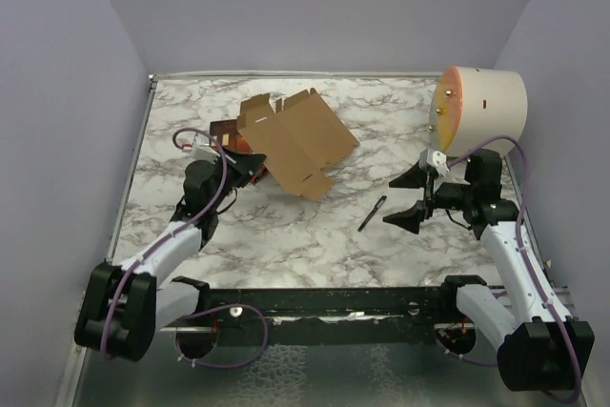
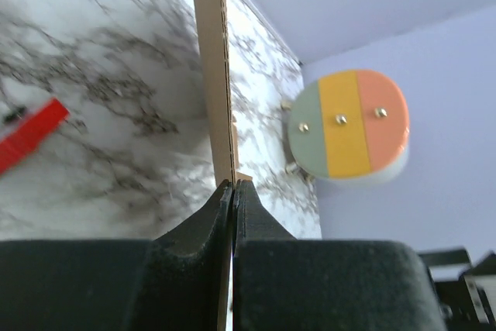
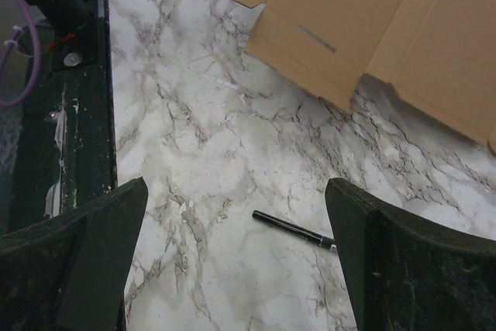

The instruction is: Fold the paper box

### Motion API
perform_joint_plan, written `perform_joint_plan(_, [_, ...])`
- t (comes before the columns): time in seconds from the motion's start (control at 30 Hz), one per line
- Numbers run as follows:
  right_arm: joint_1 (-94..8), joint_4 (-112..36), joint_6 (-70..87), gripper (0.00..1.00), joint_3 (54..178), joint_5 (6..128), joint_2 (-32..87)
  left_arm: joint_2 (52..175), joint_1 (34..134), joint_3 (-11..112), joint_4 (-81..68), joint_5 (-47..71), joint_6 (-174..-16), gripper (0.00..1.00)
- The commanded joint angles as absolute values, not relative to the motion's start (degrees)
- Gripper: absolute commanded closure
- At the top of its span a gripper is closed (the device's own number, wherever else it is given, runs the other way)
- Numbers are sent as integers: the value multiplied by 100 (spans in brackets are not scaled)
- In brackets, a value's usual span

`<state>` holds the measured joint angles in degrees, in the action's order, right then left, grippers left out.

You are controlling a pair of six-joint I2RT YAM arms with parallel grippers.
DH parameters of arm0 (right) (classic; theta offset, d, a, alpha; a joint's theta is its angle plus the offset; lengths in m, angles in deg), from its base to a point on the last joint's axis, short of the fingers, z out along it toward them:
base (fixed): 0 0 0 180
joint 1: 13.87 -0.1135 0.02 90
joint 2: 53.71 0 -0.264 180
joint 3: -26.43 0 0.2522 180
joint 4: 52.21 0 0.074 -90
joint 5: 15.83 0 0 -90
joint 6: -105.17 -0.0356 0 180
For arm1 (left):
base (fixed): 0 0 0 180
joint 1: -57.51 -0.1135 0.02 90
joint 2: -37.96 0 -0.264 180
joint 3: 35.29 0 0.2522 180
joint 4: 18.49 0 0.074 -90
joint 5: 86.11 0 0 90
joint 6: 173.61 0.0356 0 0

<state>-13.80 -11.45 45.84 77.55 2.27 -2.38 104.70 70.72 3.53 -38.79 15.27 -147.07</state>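
Brown paper box (image 1: 297, 140) held by its edge
Left hand (image 2: 233, 187) pinched it; right hand (image 1: 398, 201) hung wide open above the tabletop (image 1: 286, 235).

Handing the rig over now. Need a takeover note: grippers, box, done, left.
Left gripper: fingers shut on an edge of the plain brown corrugated cardboard box sheet, holding that side off the marble table.
Right gripper: open, empty, above the table near a thin black pen.
Box: far centre-left, partly over a dark book.
Done: sheet gripped and tilted up, but no box shape yet.
Left: fold up the walls and flaps, then tuck the tabs.
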Motion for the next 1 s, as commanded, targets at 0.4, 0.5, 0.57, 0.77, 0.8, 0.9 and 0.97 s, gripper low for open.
perform_joint_plan(0.4, [-1372,-2861,506,1,8280,-279,792,7078,8170,-932,-4089,394,-14281,100])
perform_joint_plan(0.5, [-1409,-3435,-600,1,8276,-119,995,7104,8210,-733,-4156,646,-14010,100])
perform_joint_plan(0.57, [-1491,-3622,-1063,1,8323,86,1054,7231,8248,-625,-4309,859,-13894,100])
perform_joint_plan(0.77, [-1548,-3899,-2090,1,8353,346,1262,7506,8452,-310,-4582,1116,-13528,100])
perform_joint_plan(0.8, [-1552,-3924,-2281,1,8338,418,1295,7518,8488,-250,-4585,1129,-13412,100])
perform_joint_plan(0.9, [-1554,-4058,-3021,0,8205,669,1364,7577,8597,-94,-4686,1221,-13177,100])
perform_joint_plan(0.97, [-1554,-4256,-3471,1,8131,724,1409,7675,8664,4,-4840,1337,-13058,100])
